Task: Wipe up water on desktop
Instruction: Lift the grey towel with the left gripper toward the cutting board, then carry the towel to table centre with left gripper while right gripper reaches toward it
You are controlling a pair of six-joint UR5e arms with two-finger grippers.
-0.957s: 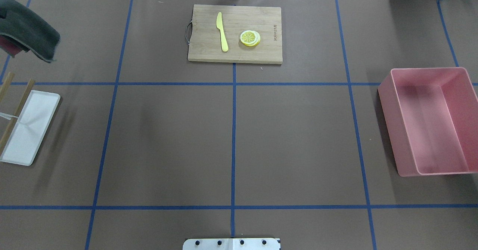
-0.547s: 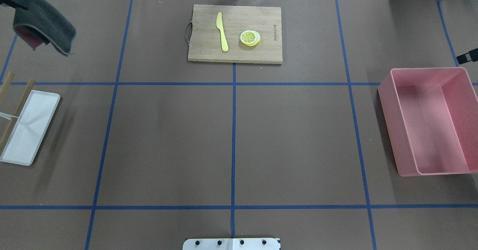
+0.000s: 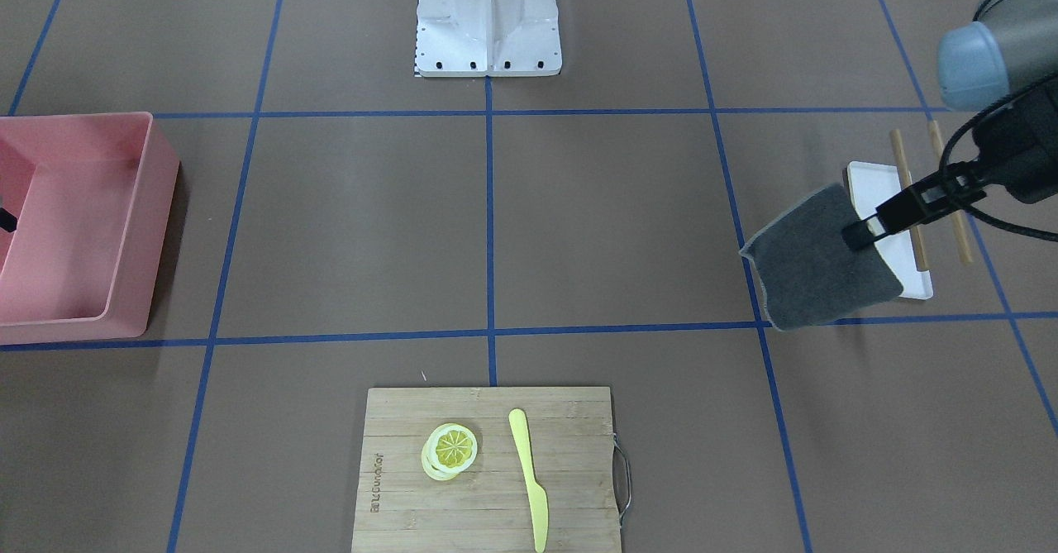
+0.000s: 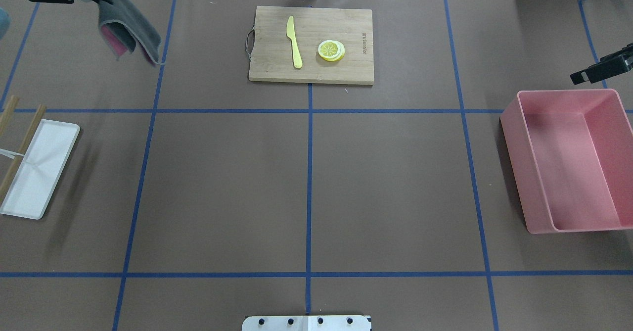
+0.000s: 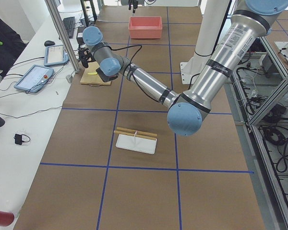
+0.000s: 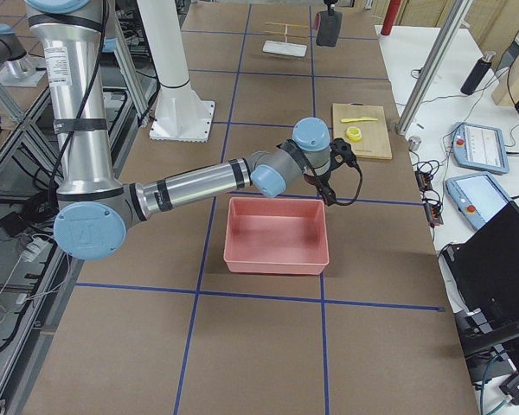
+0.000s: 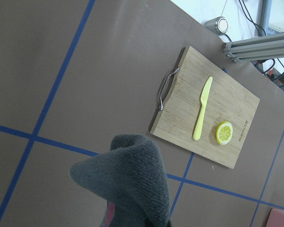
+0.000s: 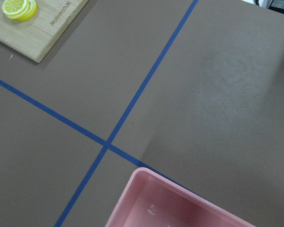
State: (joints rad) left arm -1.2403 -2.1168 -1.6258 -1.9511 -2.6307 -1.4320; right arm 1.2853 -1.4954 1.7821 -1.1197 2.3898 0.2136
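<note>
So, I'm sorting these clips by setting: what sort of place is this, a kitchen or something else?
Most likely a robotics lab bench, not a kitchen: the desktop is matte brown, gridded with blue tape; a control pendant lies on the side bench; an aluminium frame post stands beside it.

R gripper (image 4: 588, 73) is cut by the overhead's right edge; jaw gap can't be told. In front view the cloth (image 3: 826, 259) hides part of the tray (image 3: 874, 179), and it runs off the L wrist cam's bottom edge. The bin (image 4: 521, 163) and board (image 3: 488, 495) are each clipped by a frame edge.
</note>
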